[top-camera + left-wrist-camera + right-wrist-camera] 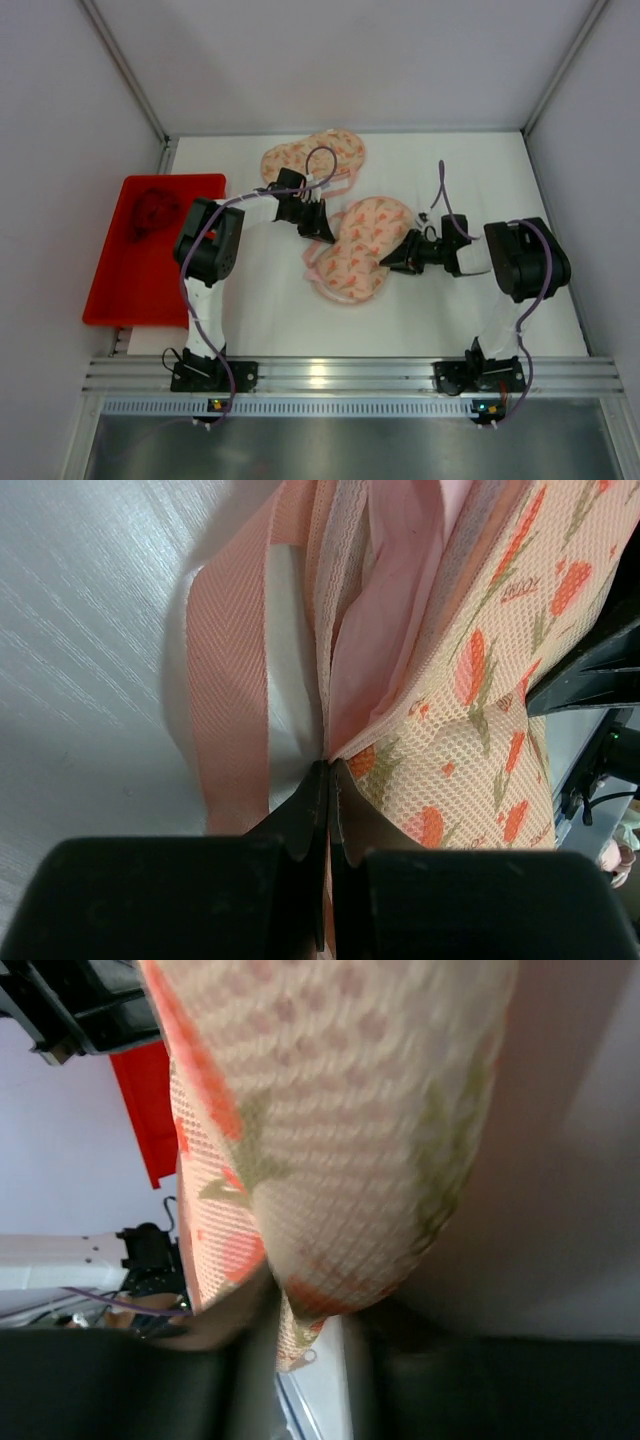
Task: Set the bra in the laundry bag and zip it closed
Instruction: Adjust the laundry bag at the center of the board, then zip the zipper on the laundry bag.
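The laundry bag (365, 240) is peach mesh with orange flowers and lies on the table, a second bag farther back. My left gripper (320, 228) is at the near bag's left edge. In the left wrist view it (328, 765) is shut on the bag's (470, 710) pink rim. My right gripper (392, 260) is at the bag's right edge. Its jaws (305, 1310) stand part open around a flap of mesh (340, 1110), with a gap on one side. The dark red bra (150, 212) lies in the red tray (110, 300).
The red tray sits at the table's left edge, also seen in the right wrist view (150, 1110). A peach webbing band (225, 710) of the bag lies on the white table. Walls close in the table on the left, back and right.
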Tool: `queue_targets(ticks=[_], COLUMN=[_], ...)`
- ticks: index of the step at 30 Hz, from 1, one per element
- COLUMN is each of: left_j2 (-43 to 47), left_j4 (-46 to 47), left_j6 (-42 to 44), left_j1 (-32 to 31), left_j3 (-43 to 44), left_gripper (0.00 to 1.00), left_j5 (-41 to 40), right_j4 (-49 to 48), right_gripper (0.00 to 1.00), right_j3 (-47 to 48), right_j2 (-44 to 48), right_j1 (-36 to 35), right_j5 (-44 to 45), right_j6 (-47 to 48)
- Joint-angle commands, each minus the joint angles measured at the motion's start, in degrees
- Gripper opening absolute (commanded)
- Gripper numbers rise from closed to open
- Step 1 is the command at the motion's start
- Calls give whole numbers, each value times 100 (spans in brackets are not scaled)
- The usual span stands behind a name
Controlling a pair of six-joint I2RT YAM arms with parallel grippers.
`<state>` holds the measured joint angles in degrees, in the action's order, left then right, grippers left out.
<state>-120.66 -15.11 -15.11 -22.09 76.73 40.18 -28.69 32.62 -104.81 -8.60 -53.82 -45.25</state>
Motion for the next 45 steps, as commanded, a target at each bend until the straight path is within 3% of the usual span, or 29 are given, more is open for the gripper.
queue_targets(ticks=[1, 3, 7, 12, 15, 19, 22, 26, 32, 37, 45], left_j2=[-476, -345, 479, 1562, 2212, 3203, 3514, 3129, 1794, 563, -659], left_j4=[-194, -194, -194, -255, -676, -1239, -1634, -2521, -3445, -3928, -3982], left_j6=[289, 325, 815, 1763, 2879, 5029, 6016, 6748, 7312, 7312, 7602], left_j1=[3, 3, 3, -15, -181, -1059, -2130, -3728, -5277, -5569, -5578], left_j3=[-220, -220, -150, -62, -26, -482, -773, -554, 332, 1623, 2329], left_gripper=[0, 0, 9, 40, 48, 50, 52, 52, 50, 51, 52], left_j5=[-1074, -1135, -1311, -1478, -1513, -1891, -2444, -3304, -4597, -5037, -6153], right_j4=[-121, 476, 1917, 2814, 3149, 3387, 3370, 3562, 3633, 3607, 3581], right_gripper=[14, 2, 0, 0, 0, 0, 0, 0, 0, 0, 0], right_j3=[33, 191, 613, 903, 1088, 1238, 1290, 1448, 1519, 1466, 1379], right_j2=[-57, 153, 549, 998, 1007, 884, 735, 542, 576, 620, 734], right_j1=[-72, -37, -1, -36, -54, -72, -89, -89, -107, -115, -116], right_j5=[100, 240, 714, 1031, 1040, 1040, 1014, 900, 952, 1014, 1049], right_j6=[-36, 173, 667, 562, 597, 684, 702, 798, 887, 878, 834])
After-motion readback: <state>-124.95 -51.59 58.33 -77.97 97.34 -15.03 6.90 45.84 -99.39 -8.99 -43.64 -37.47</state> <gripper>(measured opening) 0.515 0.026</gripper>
